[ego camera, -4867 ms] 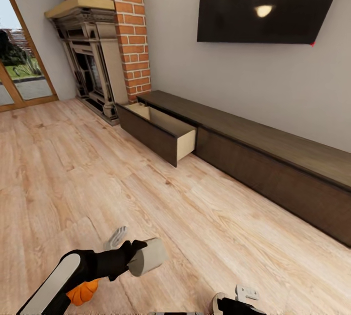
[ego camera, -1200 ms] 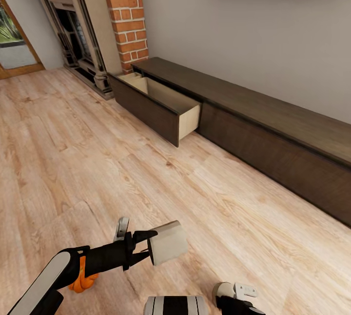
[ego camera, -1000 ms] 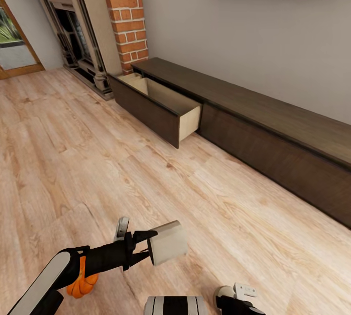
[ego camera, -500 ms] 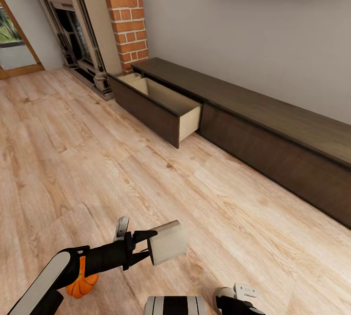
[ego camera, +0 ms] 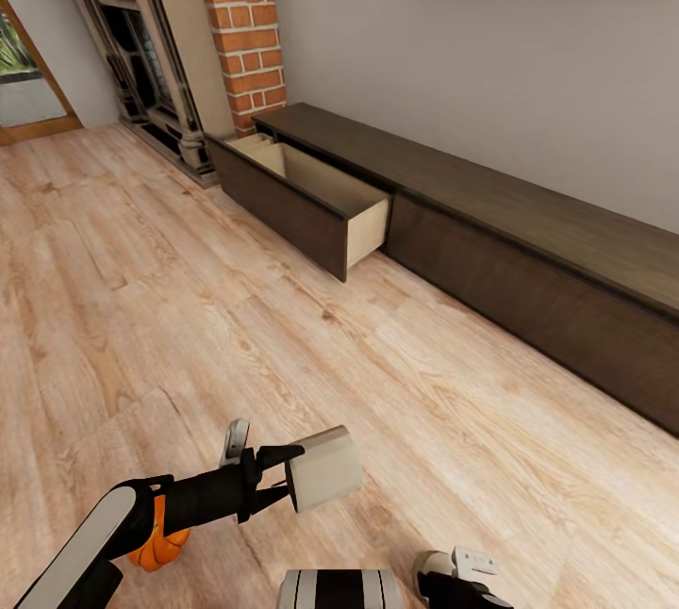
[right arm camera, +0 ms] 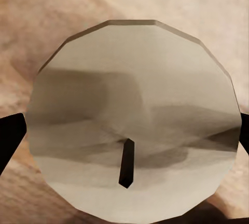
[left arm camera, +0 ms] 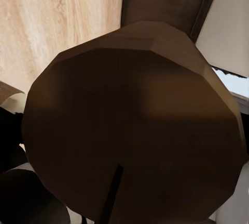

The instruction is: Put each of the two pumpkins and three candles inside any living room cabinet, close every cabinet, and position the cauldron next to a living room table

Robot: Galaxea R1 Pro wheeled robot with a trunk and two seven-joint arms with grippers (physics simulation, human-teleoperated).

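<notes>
Two candles are riding toward the cabinet at once, one in each tool. The left tool is clamping the nearer-left candle by its grey sides, cream top turned sideways, so it is sitting out ahead of the arm. In the left wrist view that candle's wick end is facing the camera, shadowed brown. The right tool is at the near edge of the head view; its wrist view is showing a second candle, pale top and dark wick, between the dark fingers, so I judge it closed on that candle — though contact itself is hard to read.

An orange pumpkin is lying on the wooden floor just behind the left forearm, not yet stowed.

Far left, one drawer is standing pulled out, its pale inside open from above — the likely drop spot. Bare floor is lying between; the fireplace and brick column are crowding the drawer's far-left end.
</notes>
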